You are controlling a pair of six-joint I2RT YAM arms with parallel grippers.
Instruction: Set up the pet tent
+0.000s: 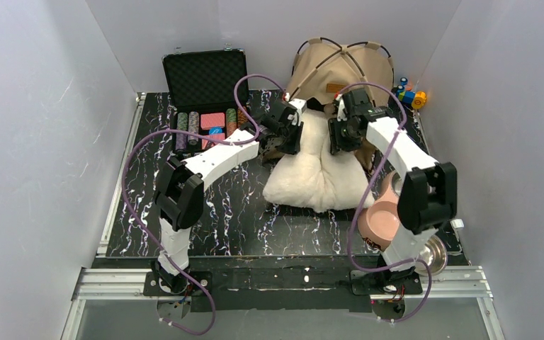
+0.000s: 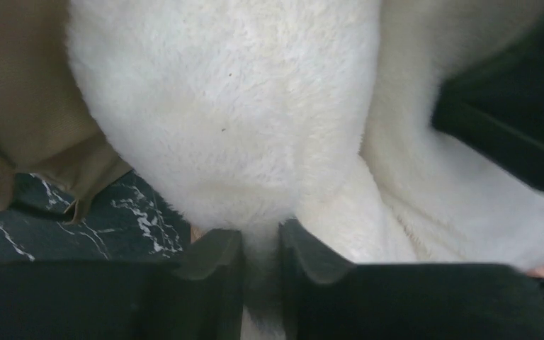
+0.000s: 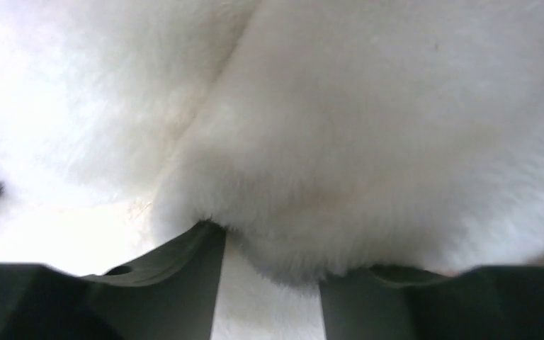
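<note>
The tan pet tent (image 1: 340, 67) with thin black poles stands at the back of the table, and its canvas (image 2: 21, 92) shows at the left of the left wrist view. A fluffy cream cushion (image 1: 319, 170) lies in front of it, its far end at the tent's doorway. At the cushion's far left edge, my left gripper (image 1: 288, 136) has its jaws close together on a pinch of cushion fur (image 2: 241, 106). My right gripper (image 1: 341, 138) is at the far right edge. Its jaws stand apart, and the cushion's rim (image 3: 397, 142) bulges over the gap (image 3: 273, 262).
An open black case of poker chips (image 1: 205, 92) stands at the back left. A pink bowl (image 1: 381, 221) and a metal bowl (image 1: 432, 255) sit by the right arm's base. Small coloured toys (image 1: 411, 95) lie right of the tent. The tabletop (image 1: 234, 212) is black marble.
</note>
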